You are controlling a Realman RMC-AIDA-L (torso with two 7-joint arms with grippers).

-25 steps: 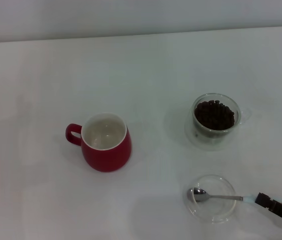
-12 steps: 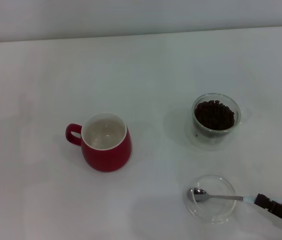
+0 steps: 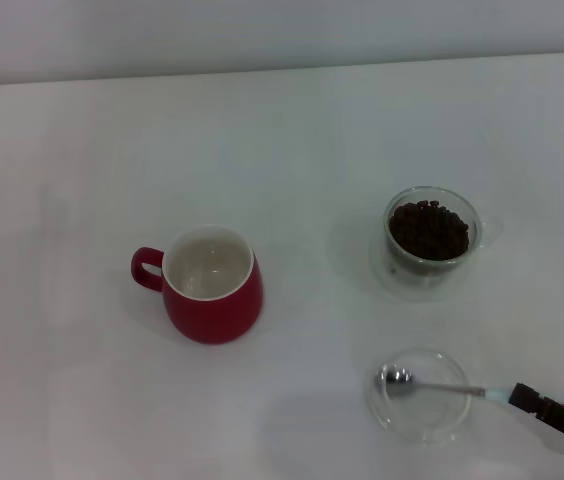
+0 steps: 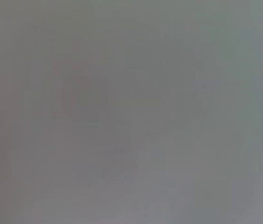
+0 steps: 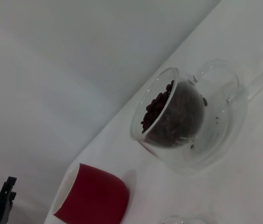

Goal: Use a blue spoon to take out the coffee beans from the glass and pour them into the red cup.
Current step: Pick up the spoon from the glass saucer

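Observation:
The red cup (image 3: 212,285) stands left of centre with its white inside bare; its side also shows in the right wrist view (image 5: 94,198). The glass (image 3: 432,238) at the right holds a heap of coffee beans (image 3: 428,230), seen close in the right wrist view (image 5: 171,116). The blue spoon (image 3: 432,385) lies across a shallow clear dish (image 3: 420,420), metal bowl to the left and pale blue handle end (image 3: 499,396) to the right. My right gripper (image 3: 524,398) comes in from the lower right corner, shut on that handle end. My left gripper is out of view.
White tabletop all round, with a pale wall behind its far edge (image 3: 282,68). The dish sits near the front edge, below the glass. The left wrist view is a plain grey blur.
The spoon's bowl has lifted and shifted slightly toward the far side of the dish, and looks blurred. The right gripper has stayed on the handle end.

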